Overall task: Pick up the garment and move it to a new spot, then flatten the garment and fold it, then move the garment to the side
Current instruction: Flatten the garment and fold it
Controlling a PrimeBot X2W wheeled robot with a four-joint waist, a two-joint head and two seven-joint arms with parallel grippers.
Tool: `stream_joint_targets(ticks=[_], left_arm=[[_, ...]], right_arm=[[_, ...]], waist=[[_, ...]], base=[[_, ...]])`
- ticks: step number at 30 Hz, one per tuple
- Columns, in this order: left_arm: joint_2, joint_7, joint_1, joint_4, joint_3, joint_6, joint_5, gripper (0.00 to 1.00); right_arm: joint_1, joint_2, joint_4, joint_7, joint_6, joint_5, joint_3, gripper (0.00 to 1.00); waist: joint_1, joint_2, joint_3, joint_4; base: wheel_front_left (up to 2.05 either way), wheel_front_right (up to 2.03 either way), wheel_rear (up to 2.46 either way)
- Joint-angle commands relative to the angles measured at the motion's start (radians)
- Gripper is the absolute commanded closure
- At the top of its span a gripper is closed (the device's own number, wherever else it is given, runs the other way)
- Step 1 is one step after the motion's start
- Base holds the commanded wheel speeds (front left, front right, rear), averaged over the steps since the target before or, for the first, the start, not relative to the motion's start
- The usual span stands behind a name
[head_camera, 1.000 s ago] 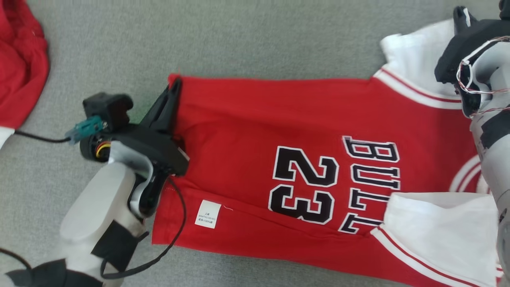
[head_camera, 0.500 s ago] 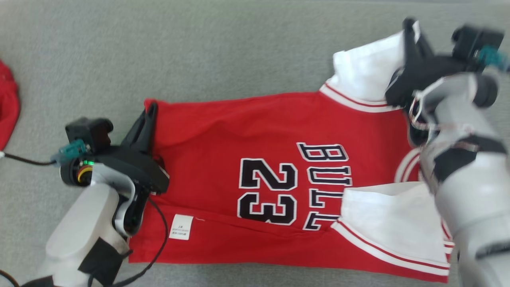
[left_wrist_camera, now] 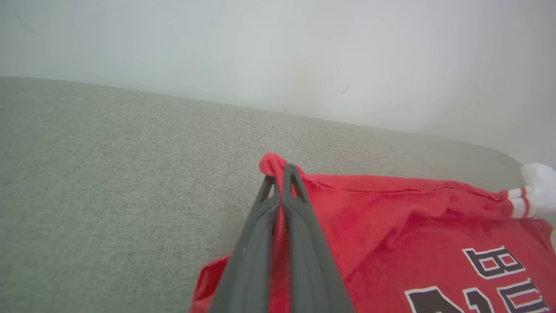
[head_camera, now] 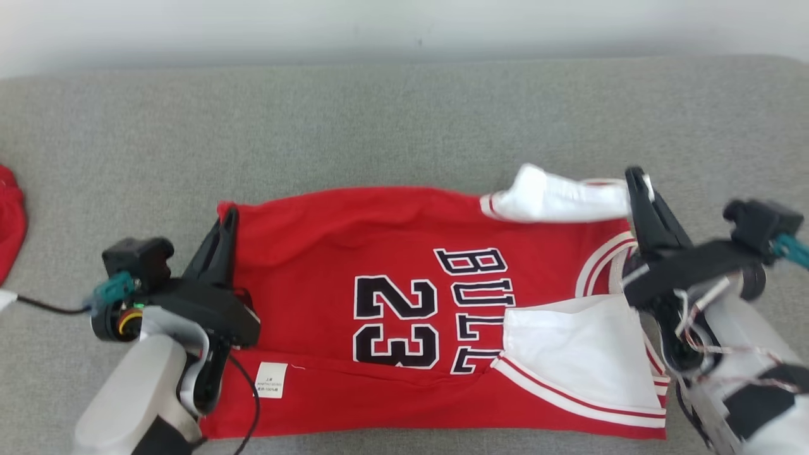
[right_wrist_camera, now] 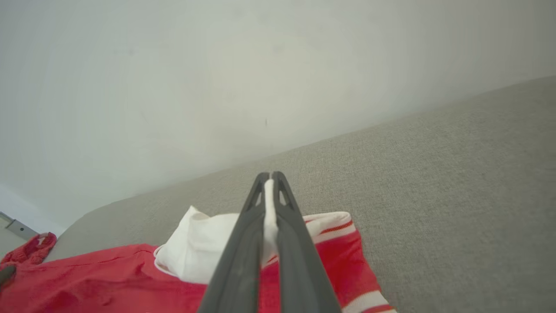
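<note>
Left gripper [head_camera: 227, 218] shut on jersey [head_camera: 316, 234] far hem corner, right gripper [head_camera: 634, 179] shut on its white sleeve; open grey cushion [head_camera: 379, 126] runs beyond to the wall.

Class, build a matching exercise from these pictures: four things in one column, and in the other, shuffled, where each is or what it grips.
1 left gripper
2 right gripper
3 white label
4 second red cloth

a pinches the white sleeve
b lies at the head view's left edge
c pinches the jersey at a red corner
d sits near the jersey's lower edge

Pairs: 1-c, 2-a, 3-d, 4-b
</note>
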Motion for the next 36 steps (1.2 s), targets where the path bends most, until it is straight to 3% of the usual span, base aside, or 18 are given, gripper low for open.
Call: stream_joint_targets(ticks=[1, 7, 15, 31, 32, 33, 34, 35, 36], left_arm=[[0.004, -0.006, 0.023, -0.006, 0.006, -0.004, 0.015, 1.0], [-0.001, -0.008, 0.117, -0.114, 0.063, 0.005, 0.084, 1.0], [-0.029, -0.008, 0.221, -0.187, 0.145, -0.006, 0.146, 1.0], [-0.068, -0.008, 0.317, -0.152, 0.214, -0.027, 0.26, 1.0], [-0.072, -0.008, 0.319, -0.152, 0.226, -0.022, 0.269, 0.55], [-0.077, -0.008, 0.321, -0.152, 0.237, -0.018, 0.276, 0.05], [-0.084, -0.008, 0.328, -0.156, 0.247, -0.019, 0.277, 0.0], [-0.092, -0.008, 0.338, -0.16, 0.261, -0.02, 0.277, 0.0], [-0.096, -0.008, 0.345, -0.168, 0.276, -0.019, 0.283, 0.0]], right_arm=[[0.027, -0.012, -0.019, -0.009, 0.0, 0.016, -0.001, 1.0], [0.195, -0.045, -0.164, -0.025, 0.0, 0.078, -0.011, 1.0], [0.37, -0.021, -0.295, -0.03, 0.0, 0.088, -0.08, 1.0], [0.56, 0.059, -0.373, 0.075, 0.0, -0.022, -0.202, 1.0], [0.564, 0.068, -0.368, 0.081, 0.0, -0.032, -0.211, 1.0], [0.569, 0.075, -0.365, 0.087, 0.0, -0.04, -0.22, 0.91], [0.572, 0.082, -0.367, 0.088, 0.0, -0.05, -0.229, 0.56], [0.577, 0.09, -0.37, 0.087, 0.0, -0.055, -0.24, 0.0], [0.581, 0.095, -0.373, 0.087, 0.0, -0.063, -0.252, 0.0]], waist=[[0.0002, 0.0001, -0.023, -0.011], [0.0002, 0.0001, -0.05, -0.008], [0.0002, 0.0001, -0.067, 0.012], [0.0002, 0.0001, -0.079, 0.01], [0.0002, 0.0001, -0.081, 0.01], [0.0002, 0.0001, -0.084, 0.012], [0.0002, 0.0001, -0.087, 0.014], [0.0002, 0.0001, -0.091, 0.015], [0.0002, 0.0001, -0.094, 0.016]], base=[[0.0, 0.0, 0.0], [0.0, 0.0, 0.0], [0.0, 0.0, 0.0], [0.0, 0.0, 0.0], [0.0, 0.0, 0.0], [0.0, 0.0, 0.0], [0.0, 0.0, 0.0], [0.0, 0.0, 0.0], [0.0, 0.0, 0.0]])
